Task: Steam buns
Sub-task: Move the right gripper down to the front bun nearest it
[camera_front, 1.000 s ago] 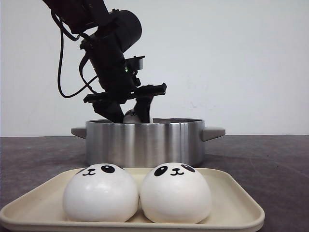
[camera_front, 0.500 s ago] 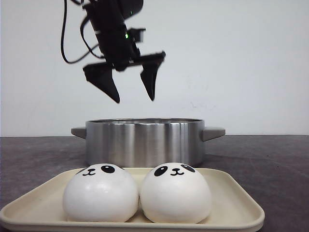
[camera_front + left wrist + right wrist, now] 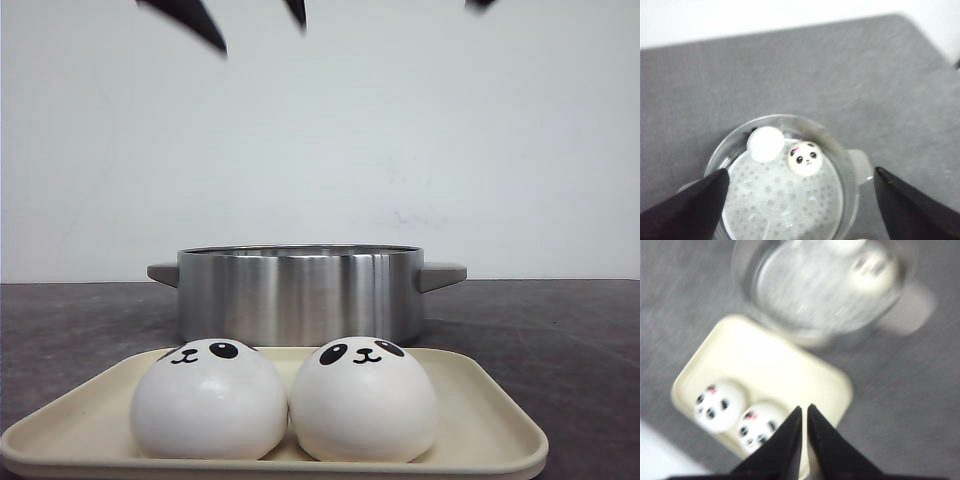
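Note:
Two white panda-faced buns (image 3: 208,398) (image 3: 364,398) sit side by side on a cream tray (image 3: 490,415) at the front. Behind the tray stands a steel pot (image 3: 300,295). On the perforated steamer plate inside it lie two more buns, one face up (image 3: 804,158) and one showing only plain white (image 3: 765,143). My left gripper (image 3: 801,171) hangs open high above the pot, holding nothing; only its tips (image 3: 262,38) show at the top of the front view. My right gripper (image 3: 804,410) is shut and empty, high over the tray's buns (image 3: 719,405) (image 3: 757,427).
The pot has two side handles (image 3: 442,274). Dark grey table surface (image 3: 560,330) surrounds the pot and tray. A plain white wall stands behind.
My left gripper has let go of a bun inside the pot and risen, open, from the pot's rim to the top edge of the front view.

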`<state>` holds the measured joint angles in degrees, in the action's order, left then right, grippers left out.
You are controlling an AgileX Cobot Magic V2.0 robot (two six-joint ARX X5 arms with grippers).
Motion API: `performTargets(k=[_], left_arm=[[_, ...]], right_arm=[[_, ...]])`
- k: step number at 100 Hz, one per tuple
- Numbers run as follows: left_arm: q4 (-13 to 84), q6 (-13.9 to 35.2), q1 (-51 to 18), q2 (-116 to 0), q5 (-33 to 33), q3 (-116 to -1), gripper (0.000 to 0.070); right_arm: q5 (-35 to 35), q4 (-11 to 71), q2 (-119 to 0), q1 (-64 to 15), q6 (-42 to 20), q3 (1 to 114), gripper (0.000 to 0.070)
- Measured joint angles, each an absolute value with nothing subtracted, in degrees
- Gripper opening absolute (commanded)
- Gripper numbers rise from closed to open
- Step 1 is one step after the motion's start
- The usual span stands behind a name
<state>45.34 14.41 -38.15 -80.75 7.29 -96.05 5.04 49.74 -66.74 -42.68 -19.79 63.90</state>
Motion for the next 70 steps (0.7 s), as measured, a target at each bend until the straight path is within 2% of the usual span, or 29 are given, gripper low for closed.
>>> performTargets(k=[5,16,21,47,70], left_arm=[[46.5,14.4,-38.9,-78.3,7.5,-96.1,0.054],[49.4,14.4,-40.4,-73.1,7.6,-96.1,0.054],[51.0,14.4,-40.8,-71.0,7.6,-96.1,0.054],[56.8,14.5,-40.9,-64.4,7.7,-96.1,0.054],[58.8,14.5,-40.9,-60.8,7.7,-96.1,0.054]], right_arm=[[7.7,48.9,-66.7,-43.0,-21.4,61.2,0.0075],[10.1,48.9,-67.0,-44.6,-24.1,57.6,0.0425],[10.9,48.9,-67.2,-45.5,-24.8,57.0,0.0518],[11.9,48.0,-69.6,-51.1,-27.8,56.6,0.0522],[11.8,44.7,-76.9,-54.0,-29.8,56.6,0.0522]])
